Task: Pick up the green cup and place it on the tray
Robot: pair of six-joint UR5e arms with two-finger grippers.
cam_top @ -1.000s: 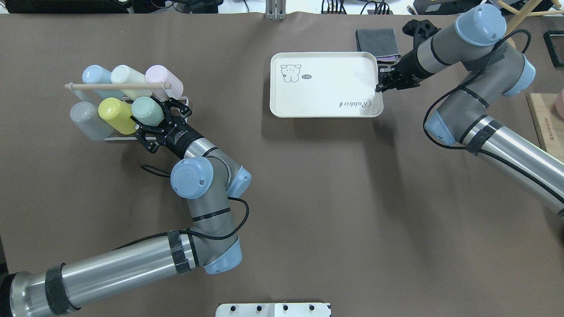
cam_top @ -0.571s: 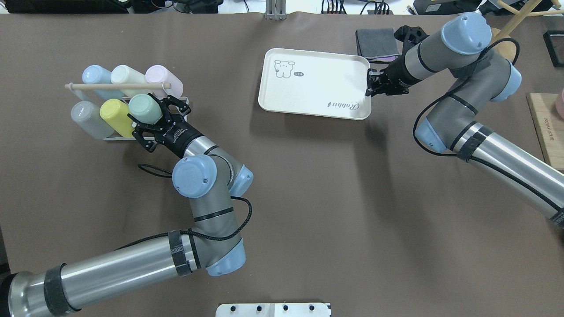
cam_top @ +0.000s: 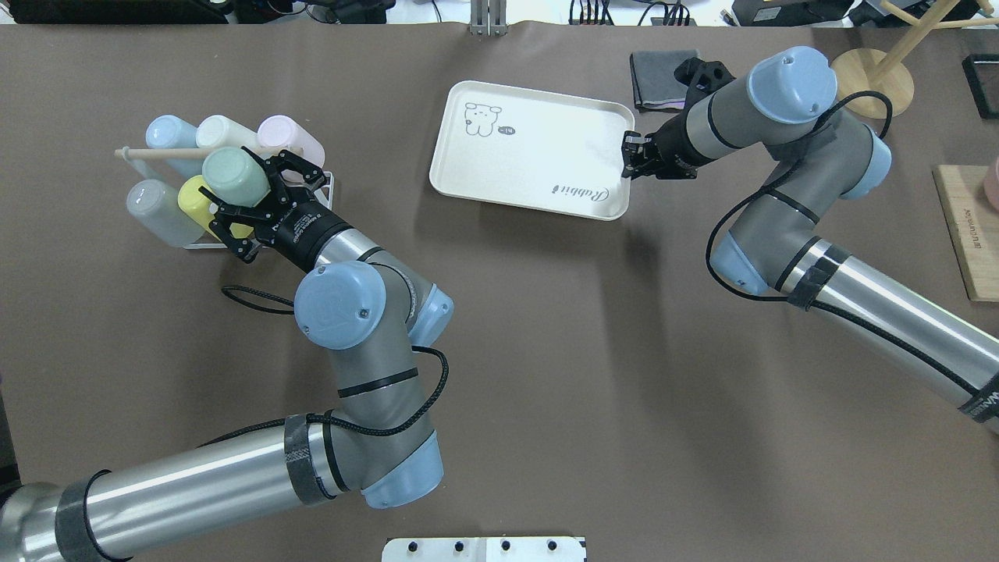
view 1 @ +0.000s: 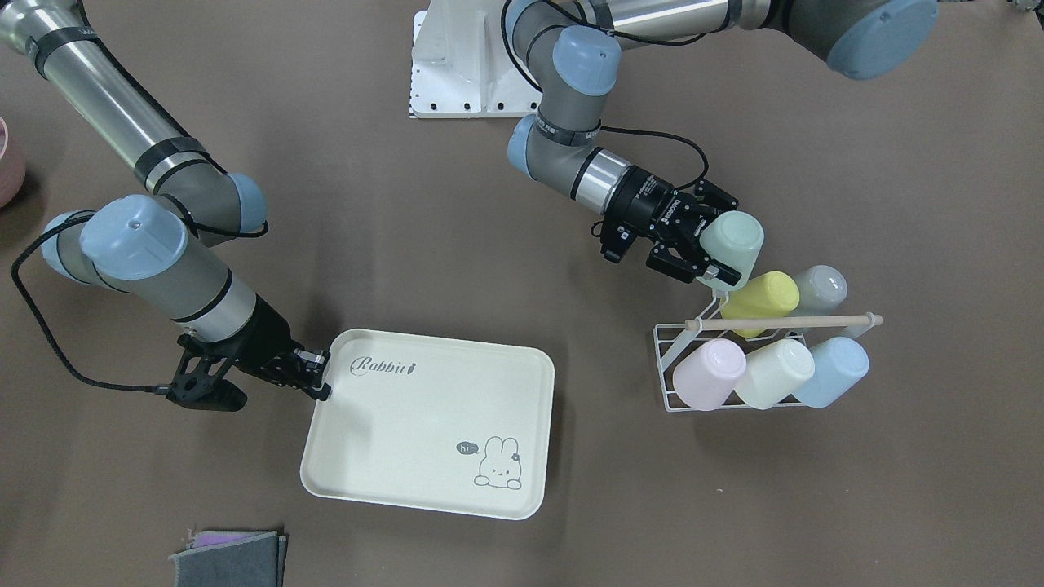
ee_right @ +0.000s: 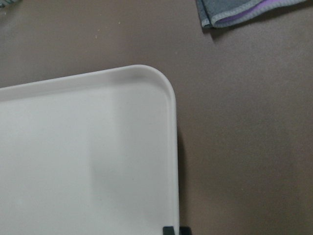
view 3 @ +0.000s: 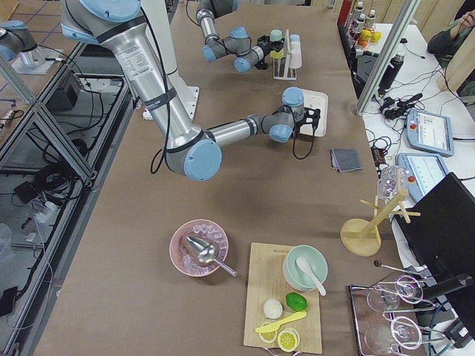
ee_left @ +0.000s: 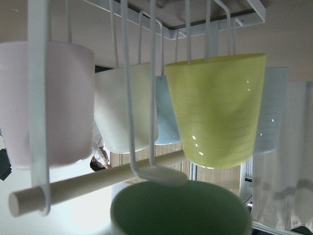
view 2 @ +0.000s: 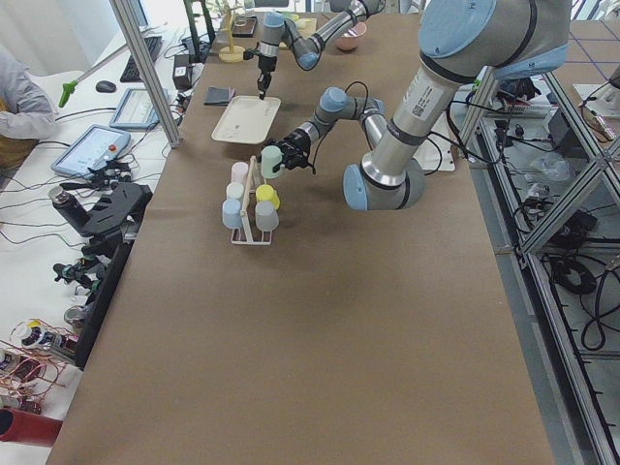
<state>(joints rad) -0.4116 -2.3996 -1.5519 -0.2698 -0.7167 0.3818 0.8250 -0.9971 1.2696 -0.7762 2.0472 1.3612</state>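
Observation:
The mint green cup [cam_top: 234, 176] is held upside down in my left gripper [cam_top: 248, 190], which is shut on it, just above the wire rack [cam_top: 204, 246]. It also shows in the front view [view 1: 732, 236], with the left gripper [view 1: 716, 241] around it. In the left wrist view its dark rim [ee_left: 181, 210] fills the bottom. The cream tray [cam_top: 531, 148] lies skewed at the table's far middle. My right gripper [cam_top: 628, 162] is shut on the tray's right edge, near the "Rabbit" script. The tray's corner shows in the right wrist view [ee_right: 83, 156].
The rack holds a yellow-green cup [cam_top: 193, 204], a grey cup [cam_top: 150, 211], and blue [cam_top: 165, 133], cream [cam_top: 218, 134] and pink [cam_top: 285, 134] cups under a wooden rod. A grey cloth [cam_top: 655, 78] lies beyond the tray. A wooden board [cam_top: 972, 226] is at the right edge.
My left gripper has lifted the green cup out of the rack's front row, up and to the left. My right gripper has pulled the tray leftward and turned it askew.

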